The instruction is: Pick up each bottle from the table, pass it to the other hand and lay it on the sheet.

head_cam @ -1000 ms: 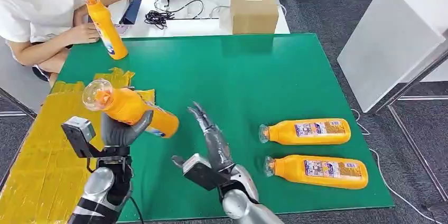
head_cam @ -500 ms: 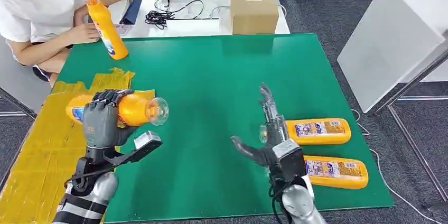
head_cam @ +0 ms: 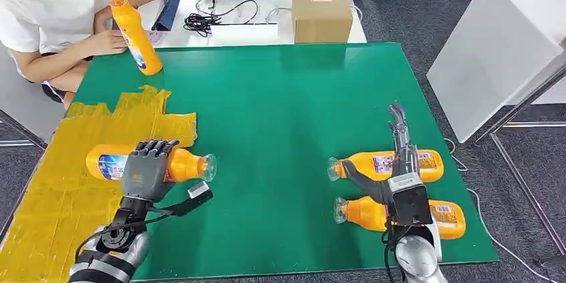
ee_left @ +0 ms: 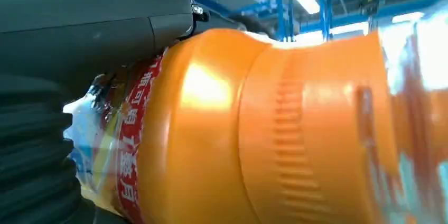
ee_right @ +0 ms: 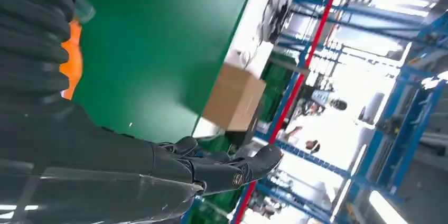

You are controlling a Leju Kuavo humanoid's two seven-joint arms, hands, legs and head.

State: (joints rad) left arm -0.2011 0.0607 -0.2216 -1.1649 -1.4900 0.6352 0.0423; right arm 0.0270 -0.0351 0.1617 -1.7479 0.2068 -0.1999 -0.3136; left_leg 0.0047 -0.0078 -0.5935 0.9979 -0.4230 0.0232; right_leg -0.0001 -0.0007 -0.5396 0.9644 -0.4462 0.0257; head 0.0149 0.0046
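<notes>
The left hand (head_cam: 148, 169) grips an orange bottle (head_cam: 150, 163) lying sideways at the yellow sheet's (head_cam: 53, 189) edge, cap toward the green mat (head_cam: 280, 109). The right hand (head_cam: 399, 163), fingers straight and holding nothing, hovers above 2 orange bottles (head_cam: 387, 165) lying on the mat.

bottle (ee_left: 274, 129) glossy orange plastic | sheet (head_cam: 47, 209) crinkled yellow | mat (head_cam: 287, 109) matt green
</notes>
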